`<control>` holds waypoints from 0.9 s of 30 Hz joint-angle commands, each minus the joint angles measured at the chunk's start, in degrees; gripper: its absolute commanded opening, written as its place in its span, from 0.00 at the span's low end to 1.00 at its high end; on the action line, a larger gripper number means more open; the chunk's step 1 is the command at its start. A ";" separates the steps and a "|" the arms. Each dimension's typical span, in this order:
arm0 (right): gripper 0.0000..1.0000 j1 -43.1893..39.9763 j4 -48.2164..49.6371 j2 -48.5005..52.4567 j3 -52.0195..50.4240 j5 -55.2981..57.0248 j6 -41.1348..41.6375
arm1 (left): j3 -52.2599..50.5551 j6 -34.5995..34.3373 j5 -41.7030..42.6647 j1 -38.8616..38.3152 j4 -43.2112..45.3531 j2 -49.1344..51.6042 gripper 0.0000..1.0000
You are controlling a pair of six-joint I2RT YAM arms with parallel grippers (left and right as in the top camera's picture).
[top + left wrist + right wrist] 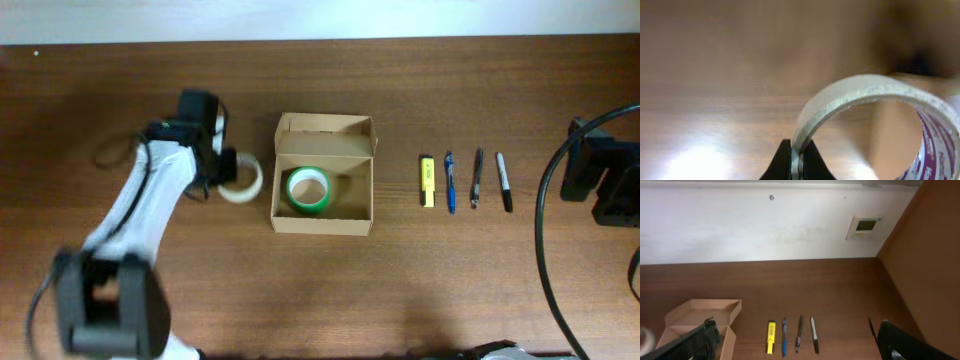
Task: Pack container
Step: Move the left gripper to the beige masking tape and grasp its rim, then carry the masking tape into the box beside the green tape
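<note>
The container, a tan cardboard box (352,192) with its flap lid open, stands mid-table and holds a green tape roll (308,190). My left gripper (226,170) is just left of the box, shut on the wall of a clear tape roll (243,181). In the left wrist view the jaws (797,161) pinch the rim of that roll (860,92) a little above the table. My right gripper (795,332) is open and empty, hanging at the table's right edge (600,180). The box (705,311) shows at its lower left.
A yellow highlighter (427,183), a blue pen (450,182), a dark pen (477,179) and a black marker (504,182) lie in a row right of the box. A white wall runs along the table's far edge.
</note>
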 commanded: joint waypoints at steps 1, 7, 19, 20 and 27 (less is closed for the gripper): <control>0.99 0.31 -0.33 0.48 0.02 -0.33 0.46 | 12.48 2.23 -4.31 -3.69 -4.85 -14.49 0.02; 0.99 0.31 -0.24 0.76 0.04 -0.13 0.26 | 17.75 1.53 -4.13 -7.74 -12.70 -23.04 0.02; 0.99 0.31 0.35 -9.27 0.46 8.07 1.88 | 17.55 4.13 -3.10 -21.75 -8.85 -7.13 0.02; 0.99 0.31 -0.26 -9.29 0.44 8.50 2.40 | 17.55 4.59 -2.58 -22.53 -7.72 -5.18 0.02; 0.99 0.31 -0.33 -9.22 0.02 9.38 2.91 | 17.55 5.86 1.79 -27.32 -0.33 8.74 0.02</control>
